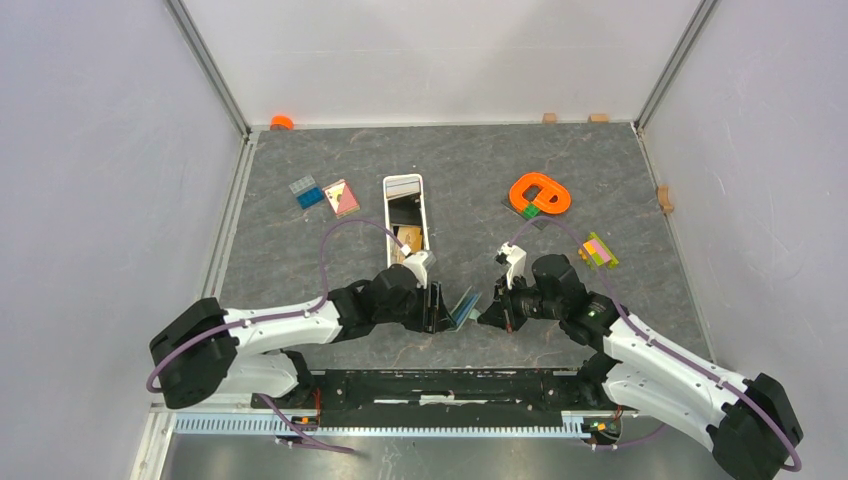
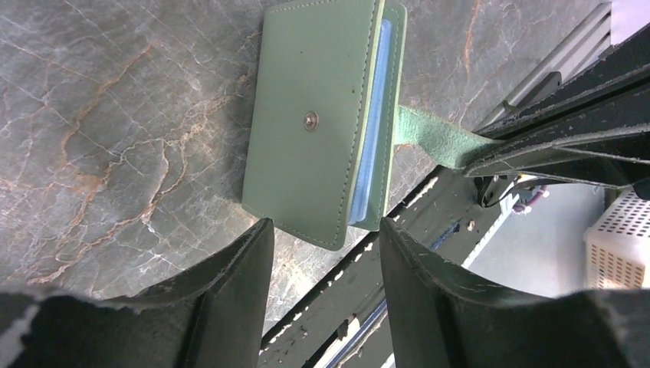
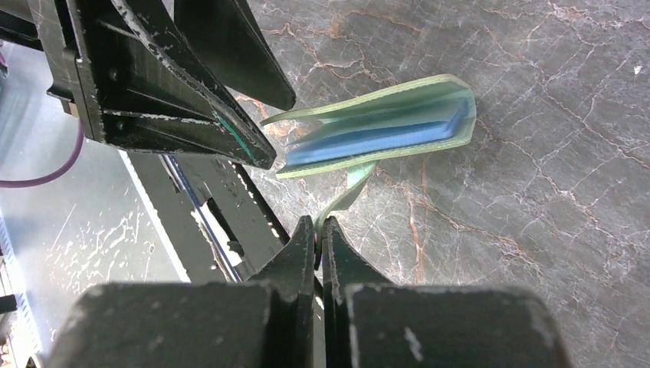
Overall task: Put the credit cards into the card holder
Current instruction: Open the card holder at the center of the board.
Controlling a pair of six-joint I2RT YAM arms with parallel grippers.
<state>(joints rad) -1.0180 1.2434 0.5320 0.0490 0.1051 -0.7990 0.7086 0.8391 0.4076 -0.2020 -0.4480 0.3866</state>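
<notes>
The card holder (image 2: 318, 123) hangs above the near middle of the tabletop (image 2: 115, 115), between the two inward-reaching arms. Its long axis runs straight away from the left end effector (image 2: 323, 230), whose jaws are spread on either side of its near corner, not clamping. The right end effector (image 3: 318, 234), pressed together, pinches the green strap (image 2: 429, 138) from the side. The credit cards (image 1: 405, 210) lie well apart, in the white tray (image 1: 403, 179).

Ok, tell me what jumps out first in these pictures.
The sage-green card holder hangs mid-air at the near middle, its pale blue inside showing. The right gripper is shut on its strap; the left gripper straddles its edge with open jaws. Further back, a bright orange ring lies right of a long white tray.
</notes>
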